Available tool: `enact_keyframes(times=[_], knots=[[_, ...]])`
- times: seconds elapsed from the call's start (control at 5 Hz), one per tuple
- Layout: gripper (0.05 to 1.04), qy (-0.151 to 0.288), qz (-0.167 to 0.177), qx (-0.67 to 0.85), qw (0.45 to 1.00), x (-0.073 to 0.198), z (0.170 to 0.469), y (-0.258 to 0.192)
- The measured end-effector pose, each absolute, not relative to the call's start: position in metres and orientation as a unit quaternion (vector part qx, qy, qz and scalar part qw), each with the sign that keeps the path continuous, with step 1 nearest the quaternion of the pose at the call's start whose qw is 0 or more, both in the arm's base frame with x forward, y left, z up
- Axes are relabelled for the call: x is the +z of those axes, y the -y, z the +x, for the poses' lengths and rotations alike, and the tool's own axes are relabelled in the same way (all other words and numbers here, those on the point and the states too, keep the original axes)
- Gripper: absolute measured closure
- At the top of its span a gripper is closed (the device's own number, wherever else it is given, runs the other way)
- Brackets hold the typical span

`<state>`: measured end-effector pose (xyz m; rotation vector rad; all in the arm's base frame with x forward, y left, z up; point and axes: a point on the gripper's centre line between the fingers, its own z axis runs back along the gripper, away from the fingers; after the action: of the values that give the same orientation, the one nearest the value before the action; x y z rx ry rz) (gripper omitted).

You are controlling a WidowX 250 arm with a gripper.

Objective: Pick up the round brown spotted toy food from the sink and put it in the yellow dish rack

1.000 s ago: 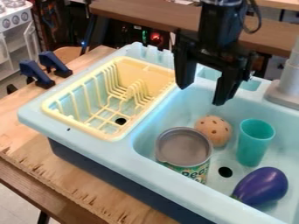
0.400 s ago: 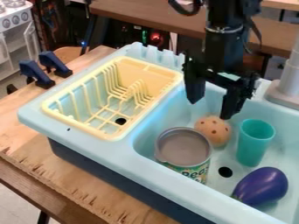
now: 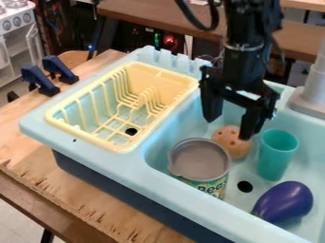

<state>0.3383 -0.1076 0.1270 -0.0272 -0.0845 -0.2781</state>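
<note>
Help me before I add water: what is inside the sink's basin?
A tin can, spotted ball, teal cup, purple eggplant and drain hole. The can hides the basin floor beneath it; the gripper covers part of the ball.

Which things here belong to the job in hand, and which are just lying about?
Job, apparently:
- gripper, open
- holed ball, nearest it
- sink, around the ball

Lying about:
- can
- teal cup
- eggplant
- yellow rack
- blue clamps

The can (image 3: 200, 161) and cup (image 3: 277, 154) crowd the ball (image 3: 230, 144) from the near left and the right. A gap opens at the drain hole (image 3: 244, 186), left of the eggplant (image 3: 283, 202); the tall faucet (image 3: 313, 90) obstructs the far right.
</note>
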Motion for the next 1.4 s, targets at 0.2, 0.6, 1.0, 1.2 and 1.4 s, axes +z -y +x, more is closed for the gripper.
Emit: enact_keyframes(times=[0.2, 0.6, 1.0, 1.2, 1.4], knots=[[0.076, 0.014, -0.012, -0.138, 0.99, 0.106, 0.341, 0.104], [0.135, 0.01, -0.023, -0.147, 0.989, 0.096, 0.348, 0.105], [0.397, 0.013, -0.021, -0.155, 0.988, 0.096, 0.347, 0.114], [0.455, 0.02, -0.015, -0.162, 0.986, 0.102, 0.34, 0.118], [0.473, 0.044, -0.017, -0.175, 0.983, 0.119, 0.333, 0.125]])
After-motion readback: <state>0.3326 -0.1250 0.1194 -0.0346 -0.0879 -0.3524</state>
